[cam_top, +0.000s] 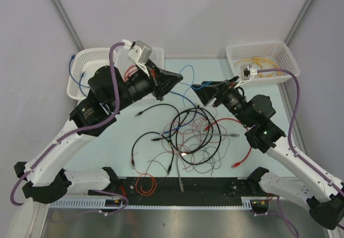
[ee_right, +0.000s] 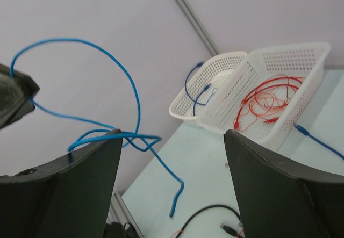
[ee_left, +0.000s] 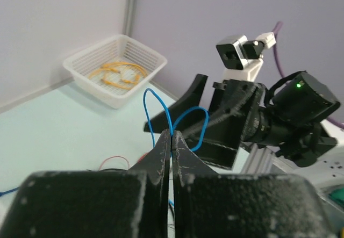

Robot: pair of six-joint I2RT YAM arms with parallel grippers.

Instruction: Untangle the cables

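Thin black, red, blue and brown cables (cam_top: 188, 136) lie tangled at the middle of the pale green tabletop (cam_top: 110, 136). One blue strand (ee_left: 145, 108) rises above the tabletop's far half, pinched between the left gripper's (ee_left: 171, 141) closed fingers; the right gripper's (ee_right: 172, 136) fingers gape wide, holding nothing.

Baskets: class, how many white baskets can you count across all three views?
3. The far-left basket; the second basket beside it, mostly hidden by the left arm from above; the far-right basket. No others show.
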